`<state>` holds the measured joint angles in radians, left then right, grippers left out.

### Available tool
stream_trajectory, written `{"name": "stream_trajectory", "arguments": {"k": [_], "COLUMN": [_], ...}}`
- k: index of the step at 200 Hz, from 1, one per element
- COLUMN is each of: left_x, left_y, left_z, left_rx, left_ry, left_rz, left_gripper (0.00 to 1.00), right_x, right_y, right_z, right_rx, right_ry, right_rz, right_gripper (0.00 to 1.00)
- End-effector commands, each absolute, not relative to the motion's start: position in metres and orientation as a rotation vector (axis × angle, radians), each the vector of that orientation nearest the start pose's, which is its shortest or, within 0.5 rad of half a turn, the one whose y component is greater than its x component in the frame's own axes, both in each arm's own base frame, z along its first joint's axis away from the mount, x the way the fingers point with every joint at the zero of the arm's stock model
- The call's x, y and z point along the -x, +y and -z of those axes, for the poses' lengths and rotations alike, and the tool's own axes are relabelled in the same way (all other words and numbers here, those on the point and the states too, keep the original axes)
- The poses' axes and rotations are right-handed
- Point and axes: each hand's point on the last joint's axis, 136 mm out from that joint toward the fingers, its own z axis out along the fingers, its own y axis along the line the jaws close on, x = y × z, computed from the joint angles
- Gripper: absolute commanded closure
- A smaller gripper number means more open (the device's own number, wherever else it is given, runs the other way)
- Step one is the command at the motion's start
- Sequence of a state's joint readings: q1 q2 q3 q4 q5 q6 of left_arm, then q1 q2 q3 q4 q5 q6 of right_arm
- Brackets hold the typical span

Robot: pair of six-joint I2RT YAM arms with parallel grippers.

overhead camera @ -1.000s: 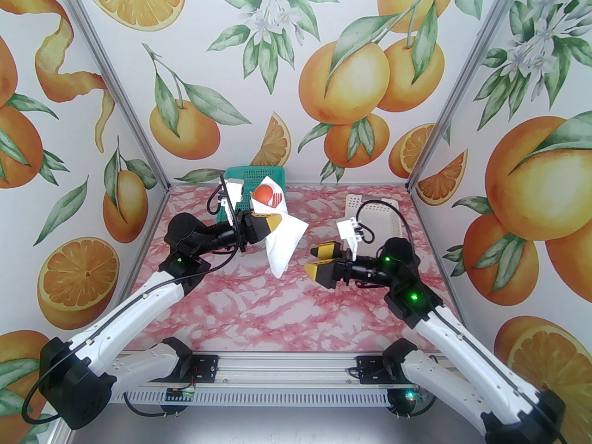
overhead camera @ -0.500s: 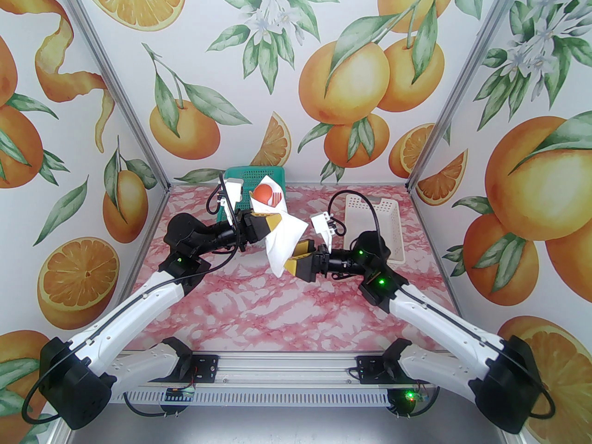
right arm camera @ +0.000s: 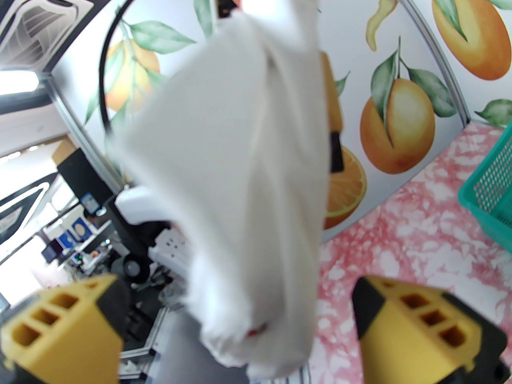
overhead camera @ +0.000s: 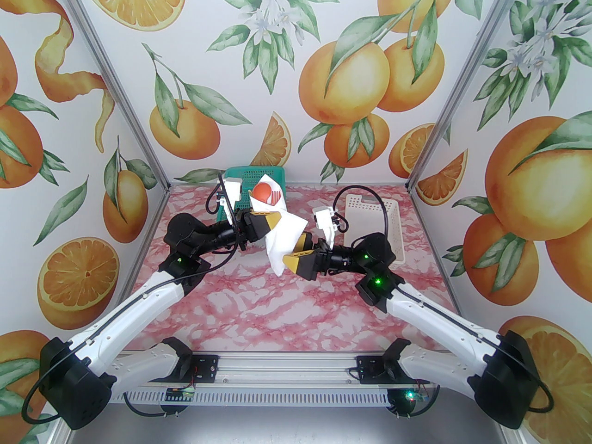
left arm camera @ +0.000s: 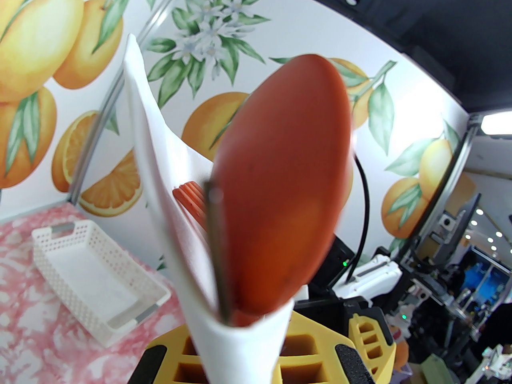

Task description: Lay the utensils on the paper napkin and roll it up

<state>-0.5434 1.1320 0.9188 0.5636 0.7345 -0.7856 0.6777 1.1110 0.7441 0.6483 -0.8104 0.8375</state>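
Observation:
My left gripper [overhead camera: 273, 222] is shut on the paper napkin [overhead camera: 283, 243], holding it in the air as a loose cone with the utensils inside. The orange spoon [overhead camera: 264, 193] and fork [overhead camera: 276, 198] stick out of its top. In the left wrist view the spoon bowl [left arm camera: 280, 182], the fork tines [left arm camera: 192, 198] and the thin dark knife [left arm camera: 216, 246] rise from the napkin [left arm camera: 160, 166] above my left gripper [left arm camera: 260, 358]. My right gripper [overhead camera: 296, 251] is open, one finger on either side of the napkin's hanging tail [right arm camera: 240, 174], which reaches down between the jaws of that gripper [right arm camera: 240, 334].
A green mesh basket [overhead camera: 249, 174] stands at the back of the pink marbled table, behind the bundle. A white perforated basket [overhead camera: 391, 229] sits at the back right, behind my right arm. Patterned walls close in the left, back and right sides.
My right arm has swung left from beside the white basket to the napkin's hanging tail, and its open jaws now flank it. The left arm and the bundle have stayed put.

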Motion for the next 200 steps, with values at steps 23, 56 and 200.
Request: {"name": "stream_trajectory", "arguments": {"k": [23, 56, 200], "left_x": [-0.239, -0.245, -0.239], "left_y": [-0.273, -0.273, -0.278], "left_z": [-0.441, -0.433, -0.429], "left_rx": [-0.531, -0.500, -0.580], "left_ry": [1.347, 1.394, 1.427], "left_rz": [1.533, 1.512, 1.586], "left_gripper": [1.00, 1.00, 0.59], "right_x": [-0.193, -0.193, -0.196], "right_y": [0.313, 0.314, 0.306], "right_z": [-0.383, -0.382, -0.372], "right_rx": [0.671, 0.670, 0.612], "right_ry": [1.454, 1.464, 1.510], "right_rz": [-1.669, -1.677, -1.747], "right_gripper": [0.09, 0.25, 1.00]}}
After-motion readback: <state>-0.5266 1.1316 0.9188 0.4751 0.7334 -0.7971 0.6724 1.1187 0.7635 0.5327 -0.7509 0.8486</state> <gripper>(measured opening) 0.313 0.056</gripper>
